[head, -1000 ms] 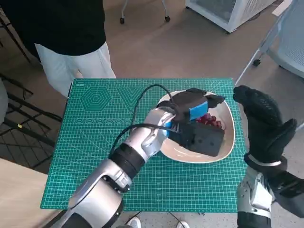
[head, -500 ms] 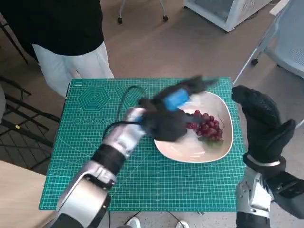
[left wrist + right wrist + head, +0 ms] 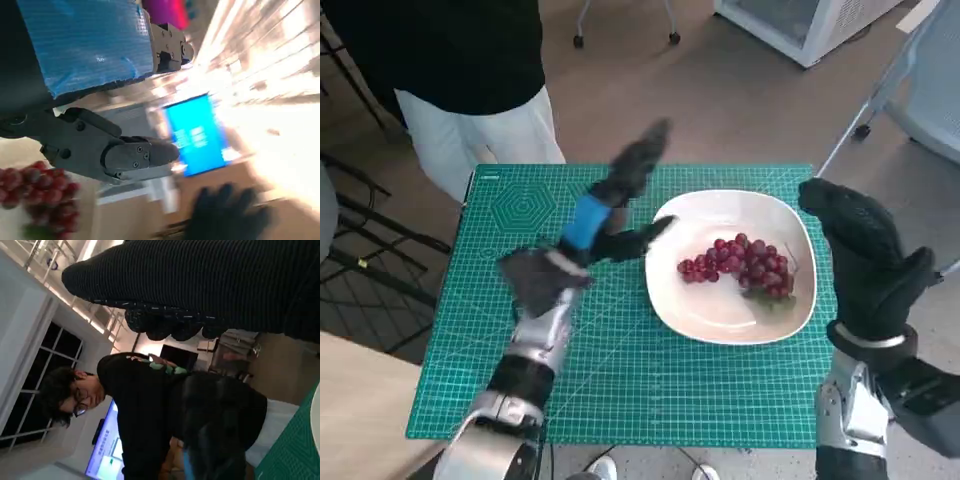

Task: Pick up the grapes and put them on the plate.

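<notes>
Bunch of red grapes (image 3: 740, 265) lies on the white rounded-square plate (image 3: 695, 315) on the green cutting-mat desk (image 3: 500, 330), so placing looks done. Left hand (image 3: 610, 215) off the plate, fingers spread, empty. Gloved right hand (image 3: 865, 265) beside the plate holds nothing, spread unclear; next: retract

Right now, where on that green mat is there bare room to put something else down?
Bare mat runs along the near edge, below the plate, and at the far left corner. The right side is crowded: the plate with grapes, right hand raised beside it.
</notes>
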`<action>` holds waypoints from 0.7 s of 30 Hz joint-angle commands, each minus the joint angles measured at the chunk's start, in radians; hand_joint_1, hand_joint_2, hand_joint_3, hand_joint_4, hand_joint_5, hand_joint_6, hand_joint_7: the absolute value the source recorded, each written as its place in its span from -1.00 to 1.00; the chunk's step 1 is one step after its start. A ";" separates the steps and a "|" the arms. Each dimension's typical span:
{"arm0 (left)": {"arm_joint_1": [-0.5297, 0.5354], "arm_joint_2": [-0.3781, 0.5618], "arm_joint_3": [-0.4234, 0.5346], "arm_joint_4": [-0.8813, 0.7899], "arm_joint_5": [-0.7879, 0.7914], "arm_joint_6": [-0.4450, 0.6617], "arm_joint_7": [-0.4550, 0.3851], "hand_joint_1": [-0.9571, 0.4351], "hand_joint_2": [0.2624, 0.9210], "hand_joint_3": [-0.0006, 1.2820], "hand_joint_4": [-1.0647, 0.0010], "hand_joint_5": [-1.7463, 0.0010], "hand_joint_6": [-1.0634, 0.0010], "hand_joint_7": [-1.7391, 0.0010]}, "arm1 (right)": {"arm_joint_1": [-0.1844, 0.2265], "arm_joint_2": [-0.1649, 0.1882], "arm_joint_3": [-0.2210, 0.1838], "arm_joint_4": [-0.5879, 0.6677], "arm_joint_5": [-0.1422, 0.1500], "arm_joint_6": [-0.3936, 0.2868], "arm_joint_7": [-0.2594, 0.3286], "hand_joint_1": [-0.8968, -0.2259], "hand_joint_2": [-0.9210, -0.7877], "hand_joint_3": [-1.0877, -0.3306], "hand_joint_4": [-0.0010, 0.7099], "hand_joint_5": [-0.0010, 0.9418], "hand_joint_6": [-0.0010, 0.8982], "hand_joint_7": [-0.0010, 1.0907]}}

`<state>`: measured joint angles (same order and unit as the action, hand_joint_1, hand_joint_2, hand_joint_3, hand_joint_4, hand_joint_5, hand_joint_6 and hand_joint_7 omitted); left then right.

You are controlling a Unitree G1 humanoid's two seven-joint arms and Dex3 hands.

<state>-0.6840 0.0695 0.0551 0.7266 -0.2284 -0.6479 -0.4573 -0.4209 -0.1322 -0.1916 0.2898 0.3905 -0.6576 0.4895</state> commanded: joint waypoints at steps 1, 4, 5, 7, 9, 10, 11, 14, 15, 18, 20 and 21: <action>0.069 0.014 0.033 -0.102 -0.063 0.000 -0.045 -0.40 1.00 -0.22 0.78 0.96 0.67 0.98 | 0.013 0.007 0.013 -0.008 -0.004 0.013 0.001 0.11 -1.00 0.35 -0.22 -0.99 -0.73 -0.38; 0.109 0.024 0.044 -0.153 -0.075 0.007 -0.050 -0.40 1.00 -0.22 0.74 0.96 0.66 0.97 | 0.014 0.005 0.015 -0.009 -0.005 0.013 0.002 0.12 -1.00 0.35 -0.22 -0.99 -0.73 -0.38; 0.123 0.028 0.048 -0.169 -0.077 0.009 -0.052 -0.40 1.00 -0.22 0.73 0.96 0.66 0.97 | 0.013 0.004 0.016 -0.008 -0.005 0.013 0.003 0.12 -1.00 0.35 -0.22 -0.99 -0.73 -0.38; 0.147 0.036 0.054 -0.200 -0.080 0.014 -0.054 -0.40 1.00 -0.23 0.71 0.96 0.65 0.97 | 0.012 0.002 0.016 -0.007 -0.005 0.014 0.003 0.13 -1.00 0.34 -0.22 -0.99 -0.73 -0.38; 0.169 0.042 0.057 -0.227 -0.078 0.016 -0.054 -0.39 1.00 -0.25 0.69 0.96 0.64 0.97 | 0.011 0.001 0.017 -0.007 -0.003 0.016 0.004 0.13 -1.00 0.34 -0.22 -0.99 -0.74 -0.38; 0.180 0.045 0.059 -0.238 -0.075 0.014 -0.053 -0.38 1.00 -0.25 0.69 0.96 0.64 0.97 | 0.011 0.001 0.018 -0.007 -0.001 0.017 0.004 0.13 -1.00 0.34 -0.22 -0.99 -0.74 -0.38; 0.190 0.047 0.060 -0.247 -0.071 0.010 -0.051 -0.37 1.00 -0.26 0.68 0.97 0.64 0.97 | 0.010 0.000 0.019 -0.007 0.000 0.019 0.006 0.13 -1.00 0.34 -0.22 -0.99 -0.74 -0.38; 0.214 0.054 0.062 -0.264 -0.058 -0.004 -0.045 -0.34 1.00 -0.28 0.66 0.97 0.63 0.97 | 0.008 0.000 0.022 -0.008 0.007 0.026 0.010 0.11 -1.00 0.34 -0.21 -0.99 -0.74 -0.38; 0.220 0.056 0.063 -0.265 -0.054 -0.009 -0.043 -0.33 1.00 -0.29 0.66 0.97 0.63 0.97 | 0.008 0.000 0.022 -0.009 0.008 0.028 0.011 0.11 -1.00 0.34 -0.21 -0.99 -0.74 -0.37; 0.234 0.061 0.069 -0.260 -0.051 -0.025 -0.045 -0.31 1.00 -0.30 0.65 0.97 0.61 0.97 | 0.007 0.000 0.024 -0.014 0.009 0.037 0.010 0.11 -1.00 0.34 -0.21 -0.99 -0.74 -0.37; 0.240 0.062 0.075 -0.248 -0.059 -0.033 -0.052 -0.29 1.00 -0.31 0.64 0.98 0.59 0.96 | 0.006 0.001 0.026 -0.018 0.008 0.042 0.008 0.12 -1.00 0.34 -0.20 -0.99 -0.74 -0.37; 0.242 0.062 0.079 -0.242 -0.065 -0.037 -0.057 -0.28 1.00 -0.32 0.64 0.98 0.59 0.96 | 0.006 0.002 0.026 -0.019 0.008 0.044 0.008 0.12 -1.00 0.34 -0.20 -0.99 -0.74 -0.37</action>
<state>-0.4558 0.1234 0.1249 0.4821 -0.2861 -0.6628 -0.5055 -0.4209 -0.1316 -0.1687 0.2749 0.3920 -0.6320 0.4931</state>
